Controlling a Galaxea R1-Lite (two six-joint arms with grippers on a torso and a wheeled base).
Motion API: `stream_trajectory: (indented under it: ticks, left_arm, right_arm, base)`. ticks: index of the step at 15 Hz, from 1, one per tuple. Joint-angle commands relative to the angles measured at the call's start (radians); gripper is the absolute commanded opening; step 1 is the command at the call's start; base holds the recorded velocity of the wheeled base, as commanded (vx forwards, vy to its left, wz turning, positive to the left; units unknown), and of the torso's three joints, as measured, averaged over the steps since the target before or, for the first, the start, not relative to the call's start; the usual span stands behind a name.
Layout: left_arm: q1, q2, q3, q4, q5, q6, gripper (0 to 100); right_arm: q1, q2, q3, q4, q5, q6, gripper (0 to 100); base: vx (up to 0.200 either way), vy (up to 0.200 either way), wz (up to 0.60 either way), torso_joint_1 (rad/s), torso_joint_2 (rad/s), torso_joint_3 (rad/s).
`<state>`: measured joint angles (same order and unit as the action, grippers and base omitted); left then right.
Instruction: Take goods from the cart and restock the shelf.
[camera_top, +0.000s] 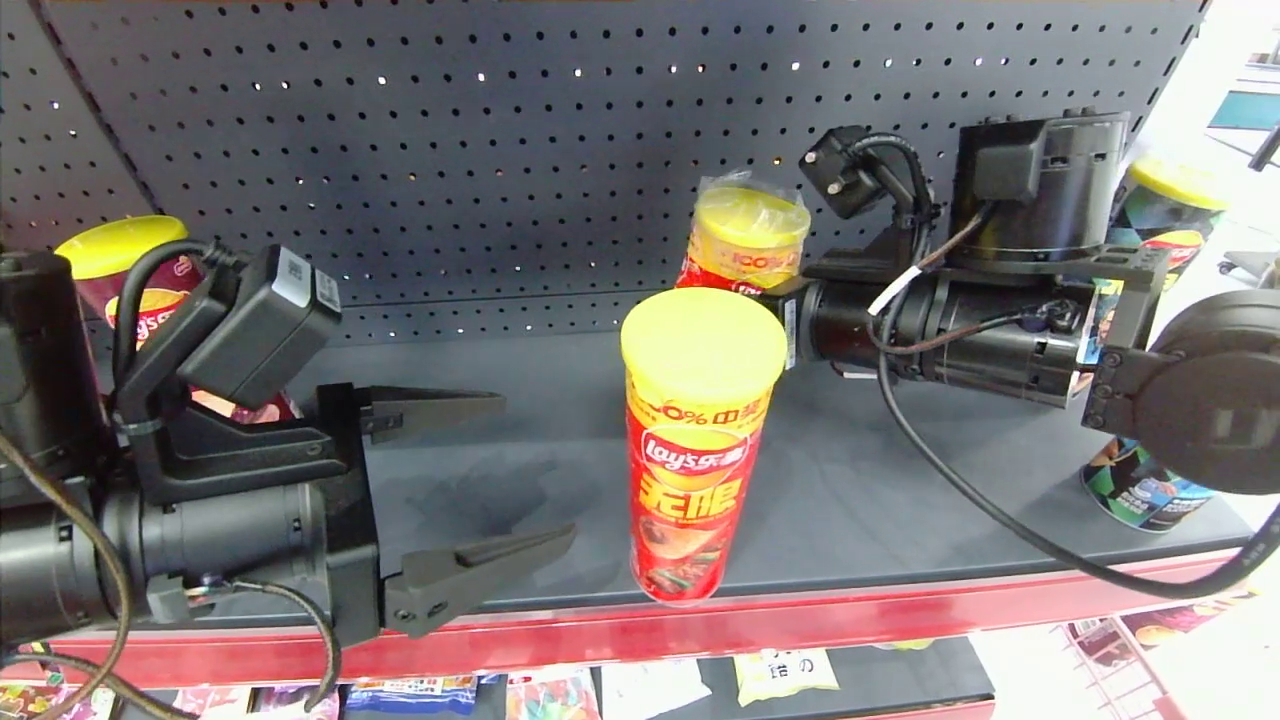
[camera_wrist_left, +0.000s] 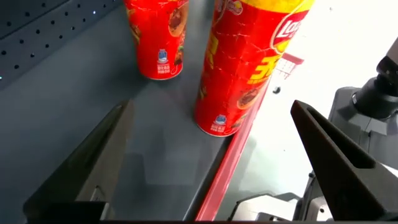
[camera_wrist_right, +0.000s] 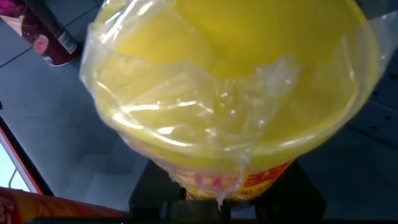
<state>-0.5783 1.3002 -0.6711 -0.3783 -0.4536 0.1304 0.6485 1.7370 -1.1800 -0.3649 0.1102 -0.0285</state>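
Your left end effector (camera_top: 535, 468) gapes wide open, empty, beside the front can (camera_top: 700, 440); your right end effector (camera_top: 778, 300) is opening at the plastic-wrapped can (camera_top: 745, 240) behind it.

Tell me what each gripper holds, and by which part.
The right gripper is opening at the rear chip can's body, below the wrapped yellow lid. The left gripper is open and holds nothing.

Matte black cylindrical left arm (camera_top: 220, 540) and right arm (camera_top: 980, 335), left tool (camera_top: 536, 468) with tapered wedge fingers (camera_top: 440, 402), boxy wrist camera (camera_top: 262, 325) with white stickers, looping black cables (camera_top: 960, 480)
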Motion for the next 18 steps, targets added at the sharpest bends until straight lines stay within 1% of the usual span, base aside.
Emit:
stream_trajectory:
  ticks: [1,3,7,9,13,14,15,16,18]
  left_arm:
    - [0.000,-0.010,0.004,-0.001,0.001,0.000,100]
    - [0.000,-0.009,0.004,-0.001,0.001,0.000,100]
    - [0.005,-0.010,0.002,-0.001,0.003,0.000,100]
    - [0.006,-0.010,0.001,-0.001,0.007,0.000,100]
    - [0.008,-0.010,-0.001,-0.001,0.020,0.000,100]
    - [0.008,-0.009,0.001,-0.001,0.062,0.001,100]
    - [0.006,-0.006,-0.001,-0.001,0.119,0.000,100]
    - [0.006,-0.002,0.005,-0.001,0.159,0.000,100]
    - [0.008,0.008,0.024,0.002,0.179,-0.002,100]
  right_arm:
    - [0.000,0.001,0.011,0.001,-0.001,-0.001,100]
    - [0.002,-0.001,0.014,0.001,-0.001,-0.001,100]
    - [0.000,-0.073,0.074,0.001,-0.009,0.002,100]
    - [-0.001,-0.140,0.154,0.001,-0.009,0.004,100]
    - [-0.010,-0.231,0.243,0.001,-0.011,0.006,100]
    - [-0.023,-0.275,0.284,0.001,-0.029,0.007,100]
    - [-0.035,-0.300,0.319,0.001,-0.041,0.007,100]
    - [-0.055,-0.333,0.356,0.001,-0.044,0.007,100]
    - [-0.058,-0.419,0.442,0.003,-0.046,0.006,100]
  base:
    - [0.000,0.000,0.00,0.000,0.00,0.000]
    - [0.000,0.000,0.00,0.000,0.00,0.000]
    - [0.000,0.000,0.00,0.000,0.00,0.000]
    - [0.000,0.000,0.00,0.000,0.00,0.000]
    - [0.000,0.000,0.00,0.000,0.00,0.000]
    - [0.000,0.000,0.00,0.000,0.00,0.000]
    - [0.000,0.000,0.00,0.000,0.00,0.000]
    - [0.000,0.000,0.00,0.000,0.00,0.000]
    - [0.000,0.000,0.00,0.000,0.00,0.000]
